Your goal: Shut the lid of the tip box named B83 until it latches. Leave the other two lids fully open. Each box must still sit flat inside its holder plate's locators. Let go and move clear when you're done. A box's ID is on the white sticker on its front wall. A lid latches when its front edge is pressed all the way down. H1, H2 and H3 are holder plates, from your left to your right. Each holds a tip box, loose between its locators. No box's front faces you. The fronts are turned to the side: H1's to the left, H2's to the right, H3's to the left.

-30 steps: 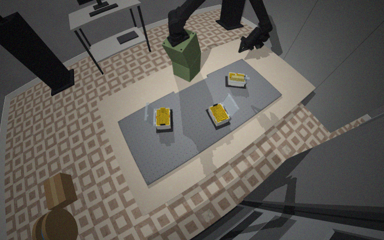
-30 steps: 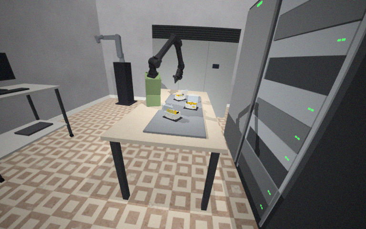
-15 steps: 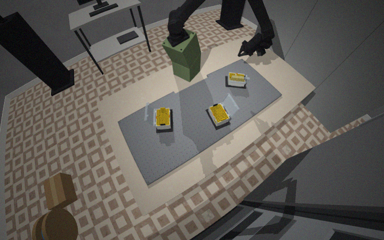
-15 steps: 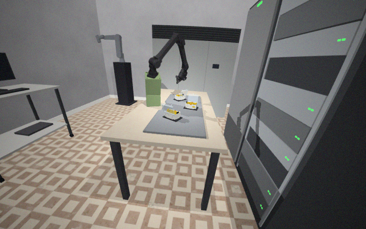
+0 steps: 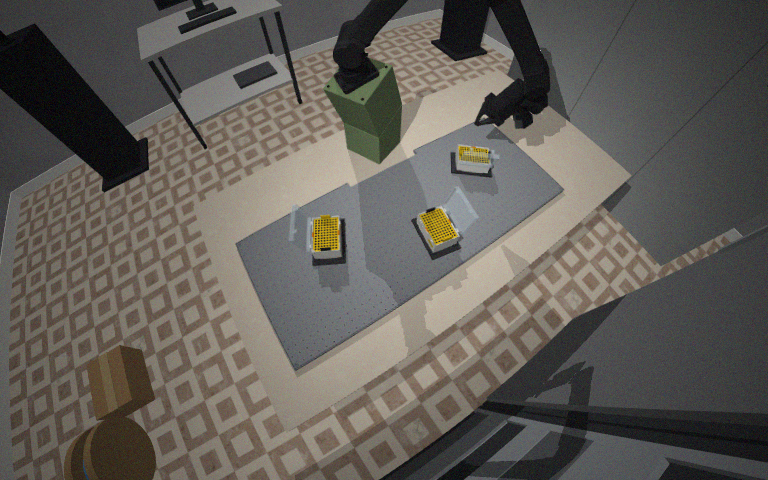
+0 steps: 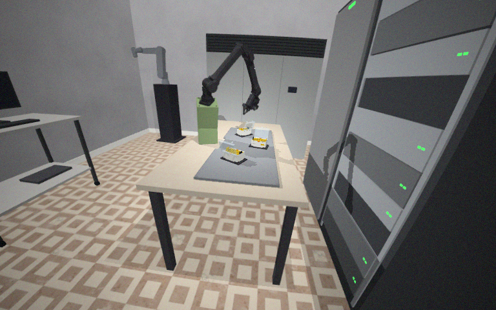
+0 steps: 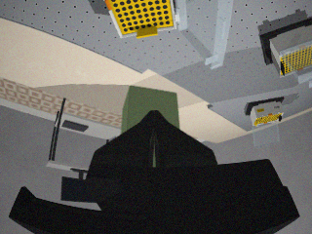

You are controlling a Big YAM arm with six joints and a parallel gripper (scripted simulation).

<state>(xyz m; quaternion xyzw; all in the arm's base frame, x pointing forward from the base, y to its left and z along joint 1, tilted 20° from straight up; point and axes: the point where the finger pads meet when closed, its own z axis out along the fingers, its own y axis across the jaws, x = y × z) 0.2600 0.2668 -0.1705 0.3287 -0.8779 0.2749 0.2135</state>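
"Where is B83?"

"One of the three boxes on the grey mat [image 5: 271, 283] [image 6: 241, 175], but no sticker is readable here, so I can't fairly say which. The near box [image 5: 473, 167] [image 6: 243, 133] [image 7: 143, 17] is closest to the arm's tip, the middle box [image 5: 438, 228] [image 6: 258, 144] [image 7: 292, 58] comes next, and the end box [image 5: 326, 234] [image 6: 234, 156] [image 7: 266, 114] sits at the far side."

"Any lid down?"

"None. The end box's clear lid [image 5: 292, 223] [image 6: 226, 144] and the middle box's clear lid [image 5: 462, 208] [image 6: 263, 134] both stand back. So does the near box's clear lid [image 6: 250, 124] [image 7: 221, 29]."

"Why the dark plates?"

"They keep each box in place, I'd judge; since the boxes are loose, a sideways shove on a lid could ride one up over its locators."

"And the gripper [image 5: 480, 120] [image 6: 244, 112] [image 7: 153, 117]?"

"Fingers pressed together, nothing between them, held above the table, just beside the near box and touching no lid. Shut like that, they would make a blunt pusher: swing the lid over from behind, then press its front edge straight down."

"Why hang back there?"

"Probably to come at a lid from its hinge side without brushing another. The latching is all to do."
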